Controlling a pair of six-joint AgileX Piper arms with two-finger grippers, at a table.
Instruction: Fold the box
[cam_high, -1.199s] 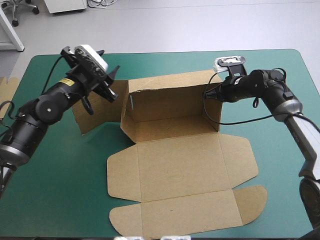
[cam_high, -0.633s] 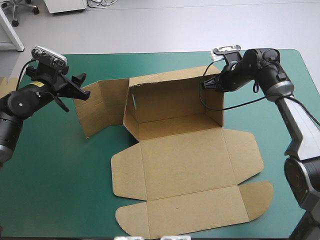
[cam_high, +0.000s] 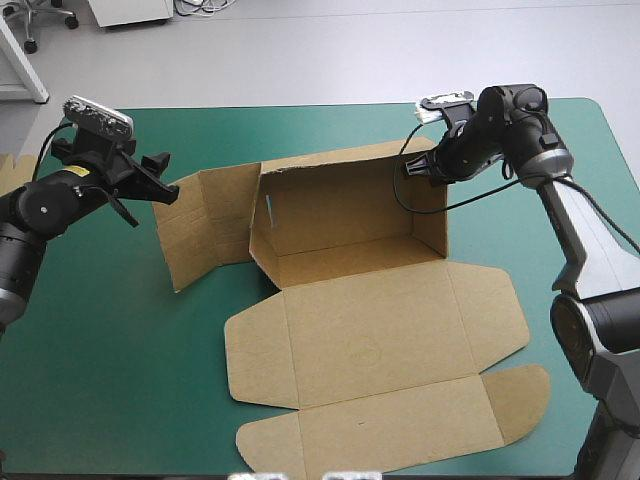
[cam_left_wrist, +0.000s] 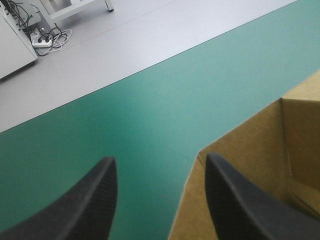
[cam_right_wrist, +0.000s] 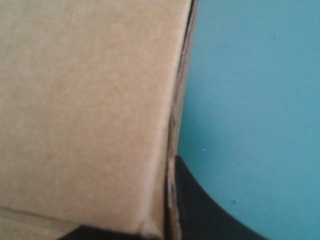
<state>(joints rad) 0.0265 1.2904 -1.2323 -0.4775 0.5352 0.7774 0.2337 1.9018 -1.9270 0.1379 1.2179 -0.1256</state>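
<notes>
The box is sitting mid-table, a little toward the far edge of the table. Its back wall and two end walls are standing, and its lid is lying flat toward the near edge. The step in hand looks to be raising and tucking the walls. The right gripper is pinching the upper far right corner of the box, where the right end wall meets the back wall. In the right wrist view the board is pressing against one black finger and hiding most of the other, so the grip is probably all but closed on the board, steadying that corner. The left gripper is hovering near the table's far left corner, just beside the top edge of the side flap that is leaning outward from the box's left end. Its fingers are standing well apart with teal-green cover and the flap's edge showing between them, and they are holding nothing. The next move likely calls for the right gripper to let go and fold the box's right side flap inward, with the left gripper staying still.
</notes>
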